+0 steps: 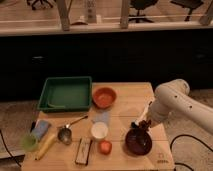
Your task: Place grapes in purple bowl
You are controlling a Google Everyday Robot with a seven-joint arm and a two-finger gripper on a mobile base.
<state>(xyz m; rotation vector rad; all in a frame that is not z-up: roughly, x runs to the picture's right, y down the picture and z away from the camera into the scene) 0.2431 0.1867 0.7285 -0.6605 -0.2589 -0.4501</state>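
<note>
The purple bowl [132, 146] sits on the wooden table near its front right corner. My gripper [140, 125] hangs just above the bowl's far rim, at the end of the white arm that comes in from the right. A small dark lump, the grapes [144, 126], shows at the gripper's tip, and the gripper is shut on it. The grapes hang over the bowl's back edge and I cannot tell whether they touch the rim.
An orange bowl [104, 97] and a green tray [65, 93] stand at the back. A white cup [99, 131], a red-orange fruit [104, 147], a metal ladle [65, 134], a wooden block [83, 150], a banana [45, 145] and a green cup [29, 142] lie left of the purple bowl.
</note>
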